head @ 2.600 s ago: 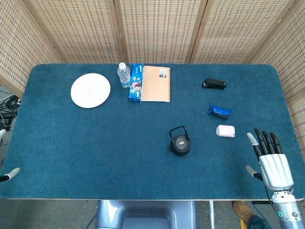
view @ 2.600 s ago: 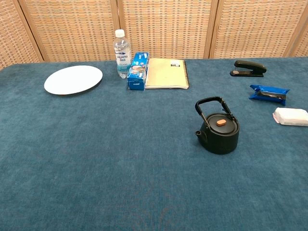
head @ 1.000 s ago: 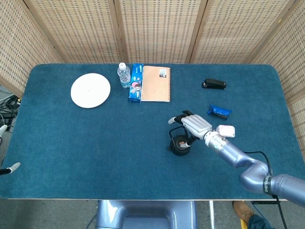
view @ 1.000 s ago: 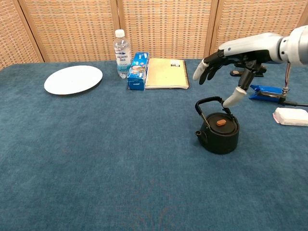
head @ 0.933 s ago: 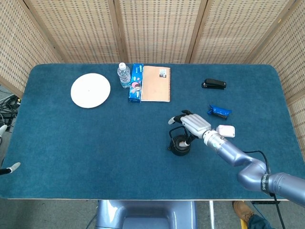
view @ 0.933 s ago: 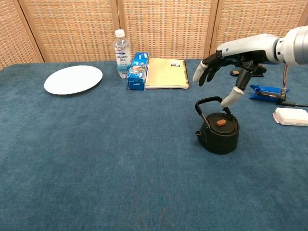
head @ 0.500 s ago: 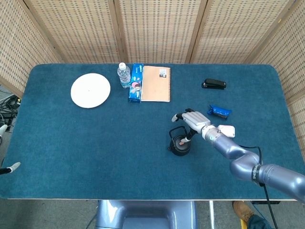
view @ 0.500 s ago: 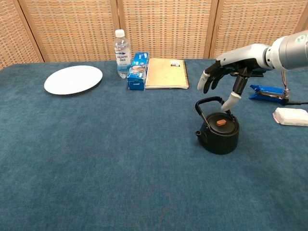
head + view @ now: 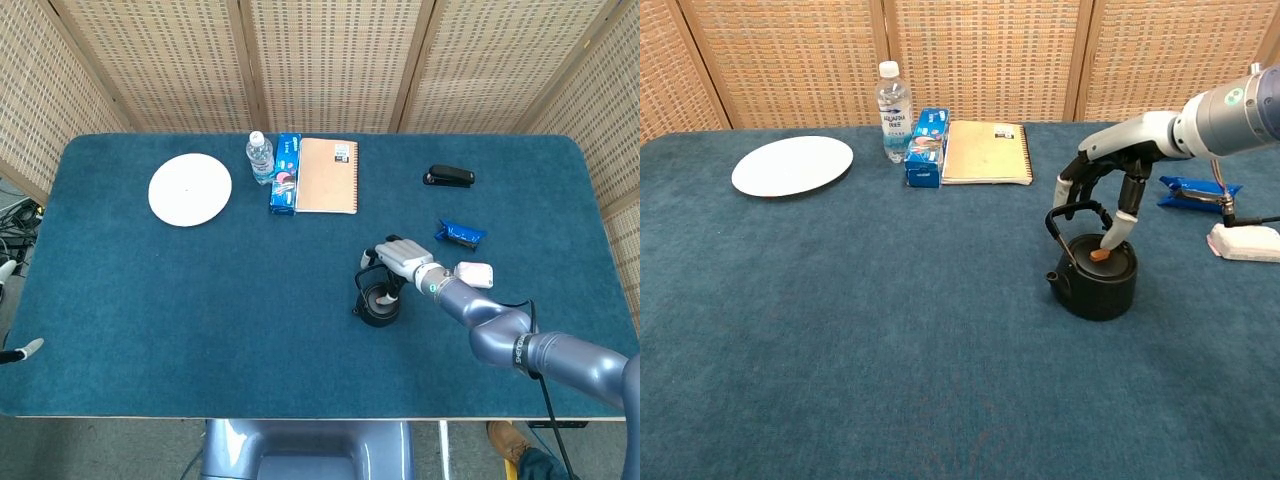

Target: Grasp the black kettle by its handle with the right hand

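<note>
The black kettle (image 9: pixel 377 303) (image 9: pixel 1096 280) stands upright on the blue table, right of centre, with an orange knob on its lid. Its arched handle (image 9: pixel 1061 212) rises over the lid. My right hand (image 9: pixel 401 257) (image 9: pixel 1112 160) arches over that handle. The fingers curl down on the handle's far side while the thumb (image 9: pixel 1118 228) reaches down to the lid on the near side. A gap still shows around the handle. Only fingertips of my left hand (image 9: pixel 20 351) show at the table's left edge, spread apart with nothing in them.
A white packet (image 9: pixel 474 274) and a blue wrapper (image 9: pixel 460 234) lie just right of the kettle, with a black stapler (image 9: pixel 448 177) behind them. Further back stand a notebook (image 9: pixel 327 175), a blue pack (image 9: pixel 286 172) and a water bottle (image 9: pixel 259 157). A white plate (image 9: pixel 190 189) sits far left.
My right hand came in from the table's right front, then sank onto the kettle. Its fingers have curled down behind the handle and the thumb has dropped to the lid. The kettle has not moved.
</note>
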Controlling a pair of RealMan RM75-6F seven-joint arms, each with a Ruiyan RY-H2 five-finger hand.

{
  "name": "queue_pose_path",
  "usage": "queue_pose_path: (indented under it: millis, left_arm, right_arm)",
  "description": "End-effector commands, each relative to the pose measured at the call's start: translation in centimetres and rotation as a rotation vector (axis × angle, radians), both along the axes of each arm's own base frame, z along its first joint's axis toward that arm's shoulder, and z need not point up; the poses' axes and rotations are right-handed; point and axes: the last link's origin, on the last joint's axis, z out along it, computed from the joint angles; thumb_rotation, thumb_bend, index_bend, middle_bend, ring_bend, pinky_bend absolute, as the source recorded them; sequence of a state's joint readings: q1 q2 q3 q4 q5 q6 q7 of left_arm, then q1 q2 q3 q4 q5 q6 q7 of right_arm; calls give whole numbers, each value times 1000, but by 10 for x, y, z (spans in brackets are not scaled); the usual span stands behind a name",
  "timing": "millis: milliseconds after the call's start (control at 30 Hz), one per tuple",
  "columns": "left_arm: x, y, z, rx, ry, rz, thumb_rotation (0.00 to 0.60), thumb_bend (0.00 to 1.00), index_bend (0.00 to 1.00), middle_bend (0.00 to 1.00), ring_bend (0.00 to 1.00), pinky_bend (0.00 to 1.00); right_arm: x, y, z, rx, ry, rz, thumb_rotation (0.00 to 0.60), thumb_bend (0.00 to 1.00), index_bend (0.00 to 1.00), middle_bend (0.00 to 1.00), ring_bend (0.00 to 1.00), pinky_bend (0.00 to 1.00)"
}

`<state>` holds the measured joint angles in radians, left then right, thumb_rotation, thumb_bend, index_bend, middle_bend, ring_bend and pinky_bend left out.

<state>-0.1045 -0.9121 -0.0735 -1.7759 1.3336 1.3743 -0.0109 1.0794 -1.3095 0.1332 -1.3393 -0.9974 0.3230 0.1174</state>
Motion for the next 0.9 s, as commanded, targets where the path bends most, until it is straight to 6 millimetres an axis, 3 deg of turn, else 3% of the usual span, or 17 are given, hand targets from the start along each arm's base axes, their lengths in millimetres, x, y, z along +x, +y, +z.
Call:
queue_pose_path:
  millis: [33, 200, 500, 900]
  left_arm:
    - [0, 0, 0, 1, -1, 1, 600, 0, 0, 0, 0, 0]
    - [0, 0, 0, 1, -1, 0, 600, 0, 0, 0, 0, 0]
    - [1, -1, 0, -1, -1, -6, 600, 0, 0, 0, 0, 0]
    - [3, -4, 2, 3, -14, -19, 600, 0, 0, 0, 0, 0]
  right_arm:
    - [0, -1, 0, -2, 21, 10, 600, 0, 377, 407, 288, 0]
    - [4, 0, 4, -13, 25, 22, 600, 0, 452, 462, 336, 0]
    - [9, 12, 13, -7, 33, 44, 600, 0, 497, 511, 386, 0]
    - [-4, 45, 29, -8, 25, 66, 600, 0, 510, 524, 402, 0]
